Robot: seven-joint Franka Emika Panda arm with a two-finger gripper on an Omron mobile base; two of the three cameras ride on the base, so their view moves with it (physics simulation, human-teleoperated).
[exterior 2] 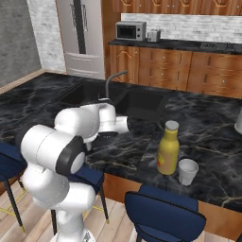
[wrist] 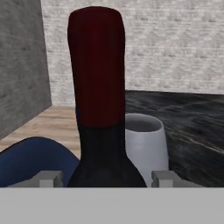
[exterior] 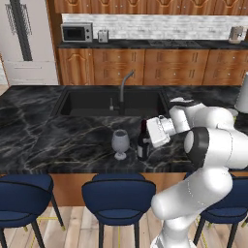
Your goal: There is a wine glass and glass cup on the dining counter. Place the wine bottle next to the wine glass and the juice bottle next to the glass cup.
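One bottle is done; my gripper [wrist: 104, 178] clasps the wine bottle [exterior: 143, 141], standing on the tabletop [exterior: 58, 135] just beside the wine glass [exterior: 120, 143]. Next I judge: let go, back off without tipping it.

I see the dark wine bottle [exterior: 143, 143] upright mid-frame beside the wine glass [exterior: 120, 143]; yellow juice bottle [exterior 2: 168, 148] stands close beside the cup [exterior 2: 187, 171], lower right.
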